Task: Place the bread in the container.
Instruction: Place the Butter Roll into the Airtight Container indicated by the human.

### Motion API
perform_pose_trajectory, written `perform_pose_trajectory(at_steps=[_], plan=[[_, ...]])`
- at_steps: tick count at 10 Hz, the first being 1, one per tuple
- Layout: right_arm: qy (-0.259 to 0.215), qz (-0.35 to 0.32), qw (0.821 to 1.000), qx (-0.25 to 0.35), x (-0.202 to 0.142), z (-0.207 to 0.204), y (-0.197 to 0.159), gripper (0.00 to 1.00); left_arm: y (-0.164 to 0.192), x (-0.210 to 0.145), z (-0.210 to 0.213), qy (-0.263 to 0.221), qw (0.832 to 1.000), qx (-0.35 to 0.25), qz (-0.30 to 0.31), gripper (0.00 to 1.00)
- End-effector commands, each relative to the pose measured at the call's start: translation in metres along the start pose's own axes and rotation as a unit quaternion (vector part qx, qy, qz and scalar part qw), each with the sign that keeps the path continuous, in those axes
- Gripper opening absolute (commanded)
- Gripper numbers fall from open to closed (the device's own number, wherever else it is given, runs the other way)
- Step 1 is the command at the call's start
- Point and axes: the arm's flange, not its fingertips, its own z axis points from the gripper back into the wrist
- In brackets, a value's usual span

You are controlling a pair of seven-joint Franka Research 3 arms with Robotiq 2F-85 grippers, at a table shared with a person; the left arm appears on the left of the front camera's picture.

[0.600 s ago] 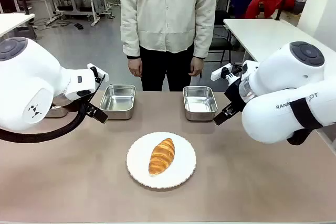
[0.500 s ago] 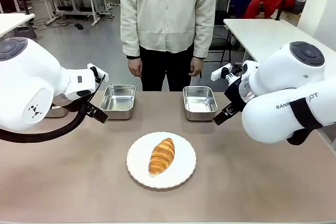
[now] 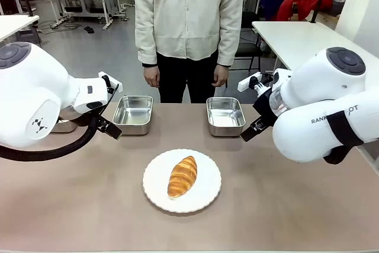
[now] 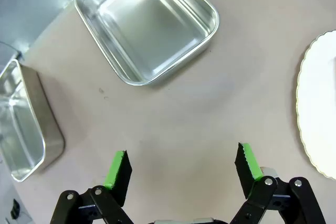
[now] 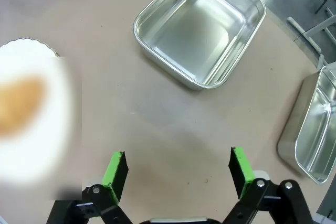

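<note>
The golden-brown ridged bread (image 3: 182, 176) lies on a round white scalloped plate (image 3: 204, 197) in the middle of the table. Two shiny steel containers stand empty beyond it, one at back left (image 3: 133, 114) and one at back right (image 3: 225, 115). My left gripper (image 4: 182, 161) hovers open over bare table, near the left container (image 4: 147, 24), with the plate's edge (image 4: 317, 108) to one side. My right gripper (image 5: 177, 165) is open too, just short of the right container (image 5: 202, 27). Off to its side the bread (image 5: 18, 106) shows blurred. Neither gripper holds anything.
A further steel pan (image 4: 21, 129) sits at the table's left end, half hidden behind my left arm (image 3: 35, 102). Another pan (image 5: 315, 129) sits at the right end. A person stands at the far edge, hands (image 3: 153, 76) hanging at their sides.
</note>
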Motion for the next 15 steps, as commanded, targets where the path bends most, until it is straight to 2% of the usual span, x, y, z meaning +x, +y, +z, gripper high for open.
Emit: perform_pose_trajectory(at_steps=[1, 5, 7, 10, 12, 13, 15], plan=[[-0.001, 0.0, 1.0, 0.0, 0.0, 0.001, 0.0, 1.0, 0.0, 0.0, 0.0, 0.0, 1.0, 0.0, 0.0, 1.0], [0.0, 0.0, 1.0, 0.0, 0.0, 0.0, 0.0, 1.0, 0.0, 0.0, 0.0, 0.0, 1.0, 0.0, 0.0, 1.0], [-0.025, -0.008, 1.0, 0.003, 0.013, 0.04, -0.031, 1.0, 0.019, 0.013, 0.036, -0.017, 0.999, -0.037, -0.018, 1.0], [-0.062, -0.015, 0.998, 0.026, 0.02, 0.109, -0.094, 1.0, 0.094, 0.04, 0.097, -0.014, 0.994, -0.102, -0.022, 1.0], [-0.091, -0.001, 0.994, 0.069, 0.003, 0.138, -0.141, 1.0, 0.149, 0.038, 0.12, -0.003, 0.979, -0.186, -0.081, 1.0], [-0.105, 0.008, 0.99, 0.095, -0.011, 0.147, -0.164, 1.0, 0.182, 0.026, 0.123, -0.017, 0.968, -0.223, -0.11, 1.0], [-0.12, -0.003, 0.985, 0.125, -0.035, 0.146, -0.199, 1.0, 0.243, -0.005, 0.122, -0.085, 0.95, -0.276, -0.117, 1.0]])
